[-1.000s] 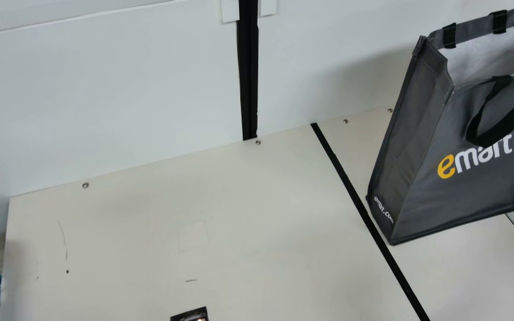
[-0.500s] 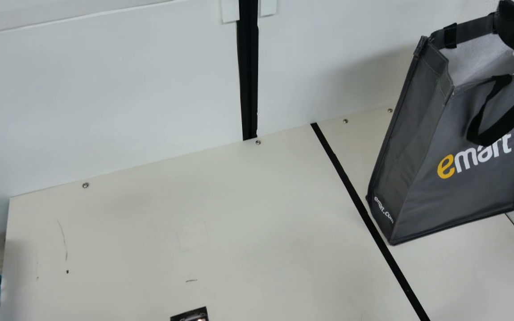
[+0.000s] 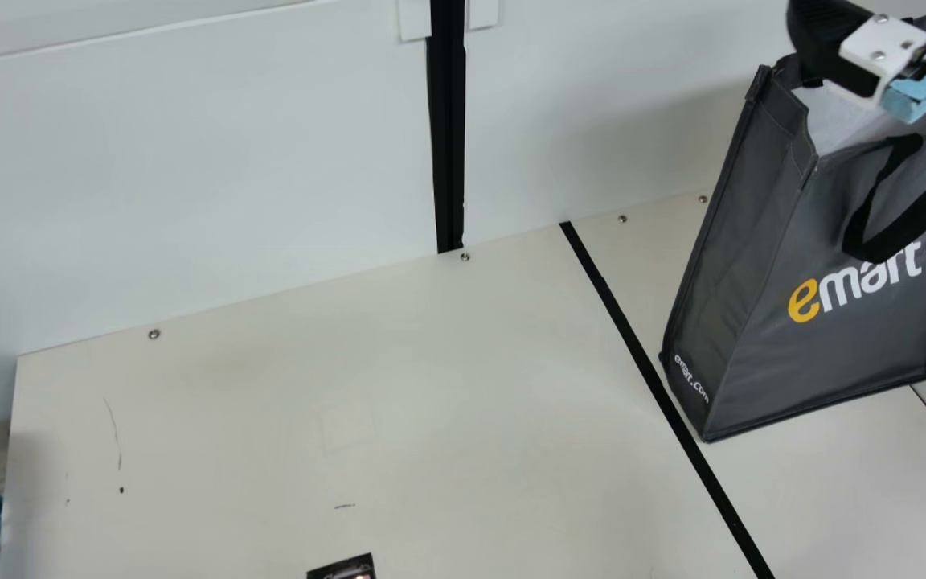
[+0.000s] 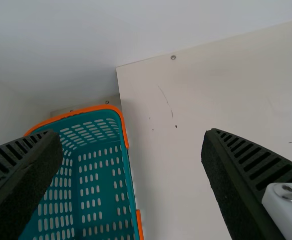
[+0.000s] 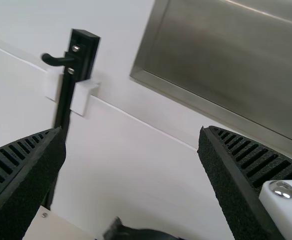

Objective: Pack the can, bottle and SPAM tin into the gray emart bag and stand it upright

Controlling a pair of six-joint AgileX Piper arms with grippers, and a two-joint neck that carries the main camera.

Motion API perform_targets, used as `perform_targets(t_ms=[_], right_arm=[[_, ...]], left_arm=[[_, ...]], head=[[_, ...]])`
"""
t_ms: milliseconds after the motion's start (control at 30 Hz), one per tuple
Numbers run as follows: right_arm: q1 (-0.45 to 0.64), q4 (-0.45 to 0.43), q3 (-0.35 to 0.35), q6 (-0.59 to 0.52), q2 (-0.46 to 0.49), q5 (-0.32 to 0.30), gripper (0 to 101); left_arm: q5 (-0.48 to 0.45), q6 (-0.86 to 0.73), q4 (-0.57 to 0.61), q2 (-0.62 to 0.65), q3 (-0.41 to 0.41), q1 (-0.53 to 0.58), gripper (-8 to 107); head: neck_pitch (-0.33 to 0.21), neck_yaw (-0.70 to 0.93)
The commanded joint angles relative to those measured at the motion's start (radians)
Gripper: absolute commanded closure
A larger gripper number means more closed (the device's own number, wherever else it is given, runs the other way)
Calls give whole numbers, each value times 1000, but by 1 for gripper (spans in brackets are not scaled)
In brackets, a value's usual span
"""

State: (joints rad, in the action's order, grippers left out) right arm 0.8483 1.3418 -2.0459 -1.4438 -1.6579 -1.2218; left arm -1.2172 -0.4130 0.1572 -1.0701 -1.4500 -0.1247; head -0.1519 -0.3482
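Observation:
The gray emart bag (image 3: 833, 314) stands upright at the right in the main view, its top open and a black handle loop hanging down its front. My right gripper (image 3: 873, 52) is over the bag's mouth at the upper right. In the right wrist view the right gripper (image 5: 131, 131) is open, with nothing between its fingers. The left gripper (image 4: 131, 133) stands open and empty in its wrist view. A dark printed item (image 3: 346, 569), too cut off to identify, lies at the table's near edge.
An orange-rimmed teal basket (image 4: 98, 185) stands beside the table (image 3: 350, 386), partly beneath my left gripper. Behind the table rises a white wall with a black post (image 3: 448, 129). The right wrist view has a hook (image 5: 58, 60) and a metal panel (image 5: 225, 65).
My right gripper has moved leftward across the bag's mouth in the main view. A dark rounded shape has come further in at the lower right corner. The bag stays in place.

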Motion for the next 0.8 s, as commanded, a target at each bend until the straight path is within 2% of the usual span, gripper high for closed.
perform_targets(t_ms=[0, 400, 767], right_arm=[[-35, -8, 7, 5, 13, 2, 6], [-180, -99, 61, 62, 89, 2, 6], [-410, -271, 219, 164, 172, 159, 6]], left_arm=[[0, 0, 0, 0, 0, 0, 9], [0, 0, 0, 0, 0, 0, 9], [0, 0, 0, 0, 0, 0, 9]], head=[[-23, -1], [-23, -1], [-23, -1]])
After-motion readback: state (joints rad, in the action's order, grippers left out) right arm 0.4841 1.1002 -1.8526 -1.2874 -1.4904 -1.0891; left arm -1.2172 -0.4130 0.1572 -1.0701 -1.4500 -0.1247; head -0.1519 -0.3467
